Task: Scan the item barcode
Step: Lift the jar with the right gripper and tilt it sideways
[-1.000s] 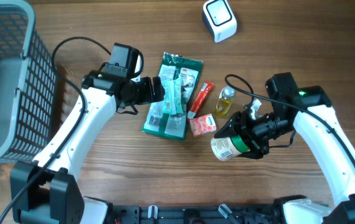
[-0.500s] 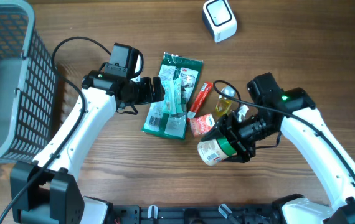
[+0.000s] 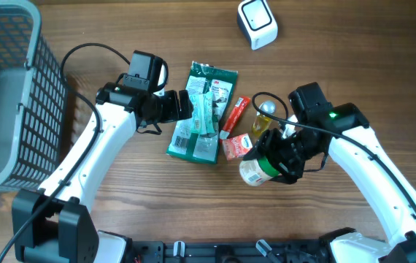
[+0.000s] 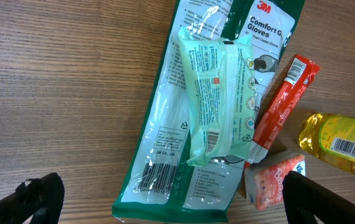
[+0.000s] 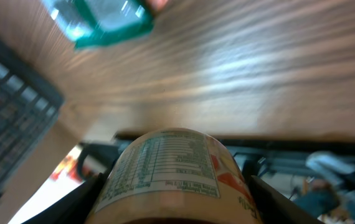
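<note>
My right gripper [image 3: 268, 162] is shut on a jar [image 3: 254, 170] with a white printed label and a green lid, held above the table in front of the pile of goods. In the right wrist view the jar [image 5: 177, 173] fills the space between the two dark fingers [image 5: 81, 198], its nutrition table facing the camera; no barcode shows. The white scanner [image 3: 257, 23] stands at the far edge of the table. My left gripper [image 3: 183, 107] hangs open over the green glove pack [image 4: 184, 130], touching nothing.
A wipes pack [image 4: 218, 93] lies on the glove pack. Beside it are a red tube [image 3: 233, 117], a yellow bottle [image 3: 262, 121] and a pink tissue pack [image 3: 236, 147]. A grey mesh basket [image 3: 39, 88] stands at the far left.
My right arm has carried the jar to the left, toward the pile, and turned it so that it looks shorter from above. The left arm has not moved.
</note>
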You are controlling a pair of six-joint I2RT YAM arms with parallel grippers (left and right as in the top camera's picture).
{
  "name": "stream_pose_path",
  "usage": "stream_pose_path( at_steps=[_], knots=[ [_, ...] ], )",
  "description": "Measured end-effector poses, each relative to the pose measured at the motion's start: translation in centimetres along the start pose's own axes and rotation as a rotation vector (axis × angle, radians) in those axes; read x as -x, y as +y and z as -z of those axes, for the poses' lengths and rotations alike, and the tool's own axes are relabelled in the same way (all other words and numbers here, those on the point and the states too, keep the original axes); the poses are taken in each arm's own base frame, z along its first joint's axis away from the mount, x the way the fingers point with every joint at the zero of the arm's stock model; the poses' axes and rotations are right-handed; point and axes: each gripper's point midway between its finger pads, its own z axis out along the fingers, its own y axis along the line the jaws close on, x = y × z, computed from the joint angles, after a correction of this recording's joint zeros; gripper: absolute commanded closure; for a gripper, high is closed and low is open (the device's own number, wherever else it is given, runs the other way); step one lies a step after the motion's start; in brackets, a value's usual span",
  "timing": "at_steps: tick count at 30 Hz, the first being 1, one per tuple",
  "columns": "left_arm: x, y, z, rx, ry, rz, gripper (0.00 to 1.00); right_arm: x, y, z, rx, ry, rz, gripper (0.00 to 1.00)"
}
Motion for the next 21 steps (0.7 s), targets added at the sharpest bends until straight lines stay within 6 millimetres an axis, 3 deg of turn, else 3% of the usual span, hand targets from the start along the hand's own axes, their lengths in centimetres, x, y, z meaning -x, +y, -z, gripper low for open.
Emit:
stream_pose_path(
  at_steps=[5, 10, 15, 19, 21],
  knots=[
    [0.0, 0.0, 0.0, 0.000, 0.000, 0.000, 0.00, 3.1, -2.5, 0.5, -0.149, -0.178, 0.005, 0.86],
    [0.0, 0.0, 0.0, 0.000, 0.000, 0.000, 0.00, 6.1, -3.6, 1.5, -0.243, -0.342, 0.043, 0.89],
    [0.0, 0.0, 0.0, 0.000, 0.000, 0.000, 0.00, 8.6, -2.2, 2.3, -0.257, -0.445, 0.269, 0.89],
    [0.0, 0.0, 0.0, 0.000, 0.000, 0.000, 0.00, 8.6, -1.7, 3.1, -0.297, -0.441, 0.421, 0.91],
    [0.0, 0.0, 0.0, 0.000, -0.001, 0.000, 0.00, 8.4, -0.8, 4.9, -0.324, -0.467, 0.468, 0.91]
  ],
)
